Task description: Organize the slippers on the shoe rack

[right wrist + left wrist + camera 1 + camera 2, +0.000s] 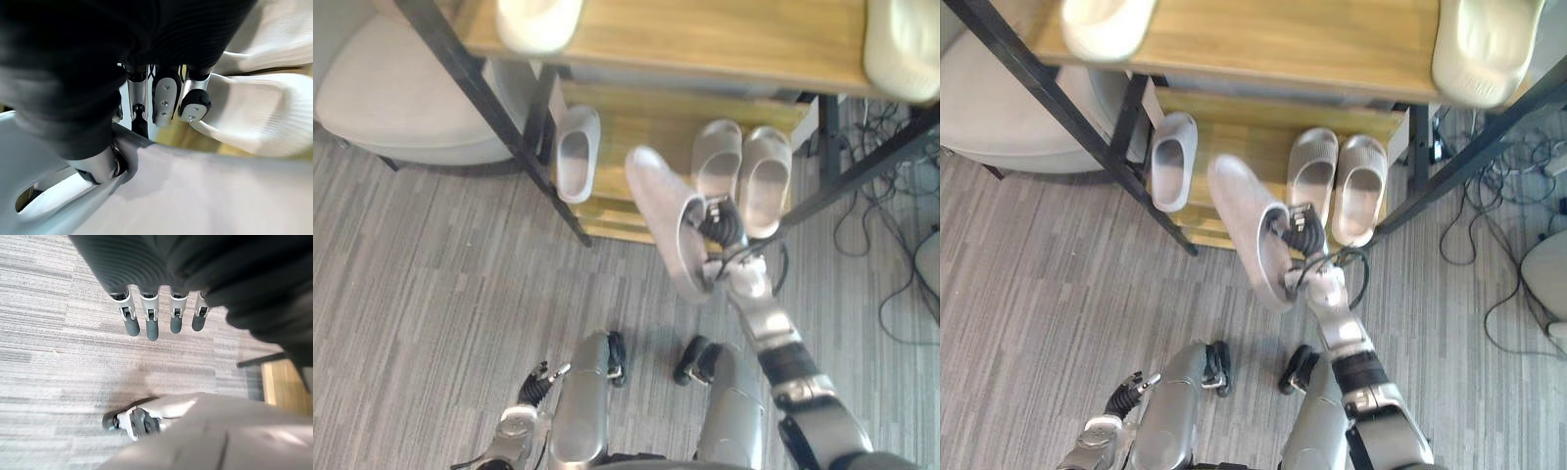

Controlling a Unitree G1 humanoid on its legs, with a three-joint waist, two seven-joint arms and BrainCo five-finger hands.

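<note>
My right hand [724, 231] is shut on the heel end of a pale grey slipper [661, 211], held tilted in the air just before the rack's lower wooden shelf [646, 122]. In the right wrist view its fingers [166, 100] curl over the slipper's rim [195, 196]. A matching grey slipper [576, 152] lies alone at the shelf's left. A beige pair [717, 162] sits side by side at the right. My left hand [536, 384] hangs low over the carpet with straight fingers [151, 325], holding nothing.
The top shelf [705, 39] carries a cream slipper [538, 20] at the left and another [901, 44] at the right. Black frame legs [499, 117] slant down beside the shelves. A white seat [401, 98] stands left; cables [891, 245] lie right.
</note>
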